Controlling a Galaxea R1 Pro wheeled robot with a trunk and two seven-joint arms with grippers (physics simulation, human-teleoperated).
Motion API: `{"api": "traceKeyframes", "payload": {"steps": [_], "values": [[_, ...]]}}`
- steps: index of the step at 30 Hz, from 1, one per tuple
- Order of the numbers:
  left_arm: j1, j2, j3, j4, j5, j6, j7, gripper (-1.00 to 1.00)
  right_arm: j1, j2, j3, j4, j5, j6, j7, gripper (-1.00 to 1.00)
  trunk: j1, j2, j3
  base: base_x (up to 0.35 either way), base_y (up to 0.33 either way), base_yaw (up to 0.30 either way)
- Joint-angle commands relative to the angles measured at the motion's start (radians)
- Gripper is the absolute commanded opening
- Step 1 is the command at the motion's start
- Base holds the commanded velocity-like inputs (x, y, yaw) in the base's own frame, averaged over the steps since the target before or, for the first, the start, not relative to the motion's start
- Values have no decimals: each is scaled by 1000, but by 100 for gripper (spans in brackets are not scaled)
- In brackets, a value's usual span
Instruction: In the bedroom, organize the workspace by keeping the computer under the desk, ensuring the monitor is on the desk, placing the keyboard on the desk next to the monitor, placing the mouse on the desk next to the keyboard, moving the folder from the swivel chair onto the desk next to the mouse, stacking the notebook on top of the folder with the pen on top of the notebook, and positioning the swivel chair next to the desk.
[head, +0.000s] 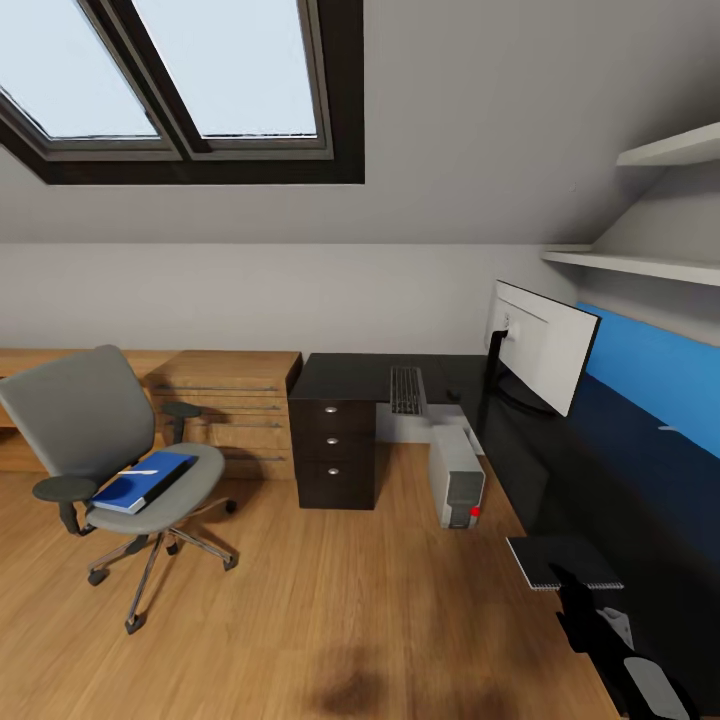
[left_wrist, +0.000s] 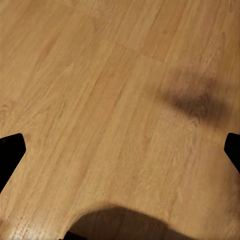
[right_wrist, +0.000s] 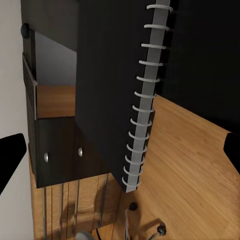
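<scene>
The grey swivel chair (head: 95, 430) stands on the floor at the left, apart from the desk. The blue folder (head: 143, 481) lies on its seat, with a thin white streak on top that may be the pen. On the glossy black desk (head: 345, 372) lie the keyboard (head: 407, 390) and a small dark mouse (head: 453, 394), beside the white-backed monitor (head: 540, 345). The grey computer (head: 457, 480) stands on the floor at the desk's edge. A black spiral notebook (head: 563, 560) (right_wrist: 142, 100) overhangs the desk's near edge. My right gripper (head: 598, 615) (right_wrist: 120, 152) hovers open just short of it. My left gripper (left_wrist: 120, 150) hangs open over bare floor.
A low oak chest (head: 235, 400) stands against the wall left of the dark drawer unit (head: 335, 450). White shelves (head: 640, 262) and a blue panel line the right wall. Wooden floor (head: 330, 600) stretches between chair and desk. The chair's castors (right_wrist: 161, 229) show past the notebook.
</scene>
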Motion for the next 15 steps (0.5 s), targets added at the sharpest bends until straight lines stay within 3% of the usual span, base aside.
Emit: {"api": "traceKeyframes", "payload": {"steps": [1, 15], "values": [[-1, -1, 2, 0, 4, -3, -1, 100, 0, 0, -5, 19, -4, 8, -2, 100, 7, -1, -1, 0, 0, 0], [-1, -1, 2, 0, 4, -4, -4, 100, 0, 0, -5, 19, -4, 8, -2, 100, 7, -1, -1, 3, 2, 0]]}}
